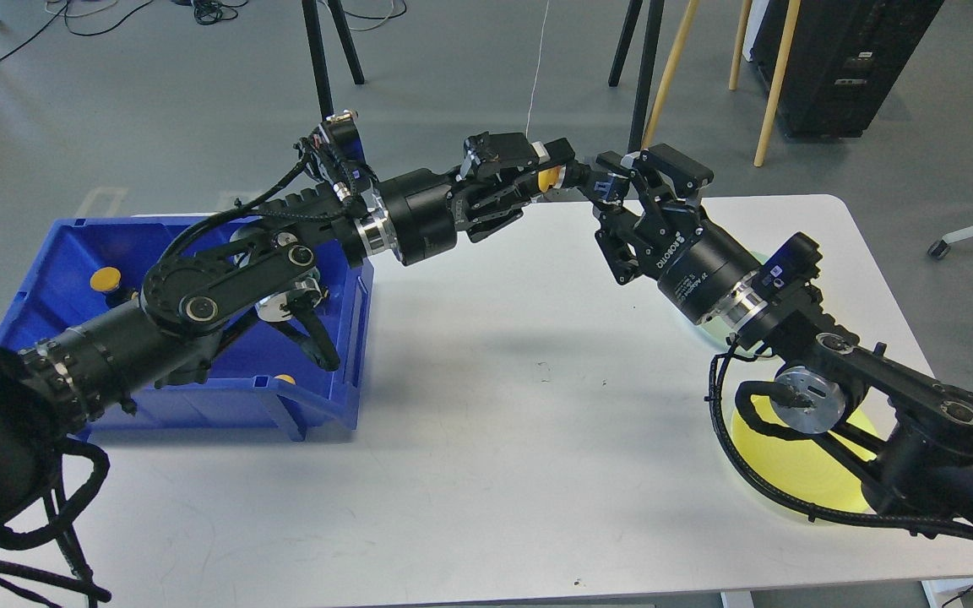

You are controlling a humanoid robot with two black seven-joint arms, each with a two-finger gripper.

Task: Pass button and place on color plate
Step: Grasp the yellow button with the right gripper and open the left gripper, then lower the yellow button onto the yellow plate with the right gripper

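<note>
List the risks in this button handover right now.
1. The yellow button sits pinched in the left claw over the table's far edge; a slip likely sends it to the floor.
2. The right claw crowds the left one; they may collide.
3. The yellow plate lies under the right arm, partly hidden.

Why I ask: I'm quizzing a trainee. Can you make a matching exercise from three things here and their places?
Things:
1 held button
2 bin
3 yellow plate

Places:
a near right of the table
b left end of the table
c in the left tool

Pairs: 1-c, 2-b, 3-a
</note>
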